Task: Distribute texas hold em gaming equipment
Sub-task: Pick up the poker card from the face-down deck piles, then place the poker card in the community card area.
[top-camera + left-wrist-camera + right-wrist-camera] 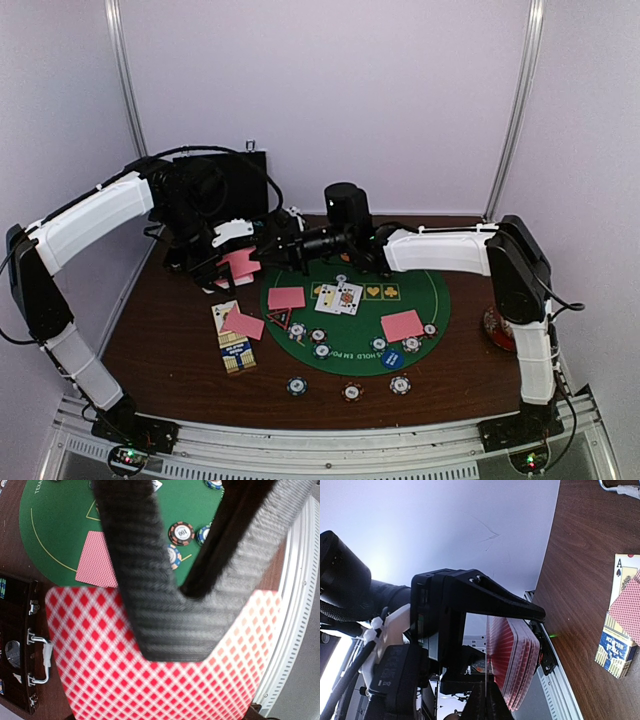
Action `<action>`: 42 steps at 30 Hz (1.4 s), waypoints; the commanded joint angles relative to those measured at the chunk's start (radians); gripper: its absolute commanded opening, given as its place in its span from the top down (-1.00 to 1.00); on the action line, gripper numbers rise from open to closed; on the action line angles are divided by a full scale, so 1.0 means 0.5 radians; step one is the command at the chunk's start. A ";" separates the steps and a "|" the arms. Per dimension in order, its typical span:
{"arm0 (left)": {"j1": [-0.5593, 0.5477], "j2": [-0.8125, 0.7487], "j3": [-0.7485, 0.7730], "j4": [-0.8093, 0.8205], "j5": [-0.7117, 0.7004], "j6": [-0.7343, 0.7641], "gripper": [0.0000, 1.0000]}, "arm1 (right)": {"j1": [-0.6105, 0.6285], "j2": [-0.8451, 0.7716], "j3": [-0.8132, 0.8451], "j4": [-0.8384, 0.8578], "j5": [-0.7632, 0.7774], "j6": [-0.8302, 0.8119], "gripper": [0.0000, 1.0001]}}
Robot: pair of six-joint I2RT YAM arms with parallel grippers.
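Left pincer [232, 262] clamps the pink-backed deck [150, 690] above the table [170, 345], likely offering it for dealing; right pincer [270, 250] near its edge, grip indiscernible.

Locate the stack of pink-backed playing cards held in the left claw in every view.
Top external: stack of pink-backed playing cards left of centre.
Left wrist: stack fills the lower frame.
Right wrist: stack edge-on, bottom centre.
Shared landmark: the left claw gripping it.
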 commanded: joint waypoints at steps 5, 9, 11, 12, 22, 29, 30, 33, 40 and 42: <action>0.002 -0.010 0.030 0.013 -0.014 0.020 0.96 | -0.054 -0.151 -0.019 -0.192 -0.069 -0.198 1.00; 0.001 -0.019 0.003 0.015 -0.037 0.018 0.96 | -0.187 -0.338 0.008 -0.900 -0.045 -0.774 1.00; 0.003 -0.022 -0.015 0.015 -0.054 0.014 0.96 | -0.245 -0.424 0.088 -1.389 0.036 -1.101 1.00; 0.003 -0.022 -0.026 0.016 -0.062 0.014 0.96 | -0.285 -0.454 0.153 -1.645 0.123 -1.378 1.00; 0.003 -0.027 -0.039 0.020 -0.059 -0.004 0.97 | -0.260 -0.361 0.664 -2.886 1.903 -2.652 1.00; 0.003 -0.041 -0.052 0.017 -0.053 -0.007 0.98 | -0.010 -0.161 0.506 -2.606 3.174 -3.161 1.00; 0.003 -0.039 -0.047 0.019 -0.050 -0.007 0.97 | 0.020 -0.141 0.446 -2.507 3.298 -3.224 1.00; 0.003 -0.032 -0.037 0.017 -0.043 -0.007 0.98 | 0.110 -0.075 0.310 -2.241 3.537 -3.422 1.00; 0.003 -0.038 -0.039 0.015 -0.044 -0.006 0.98 | 0.222 0.097 0.075 -1.923 3.636 -3.589 1.00; 0.003 -0.046 -0.048 0.014 -0.050 -0.004 0.98 | 0.240 0.132 -0.001 -1.893 3.624 -3.580 1.00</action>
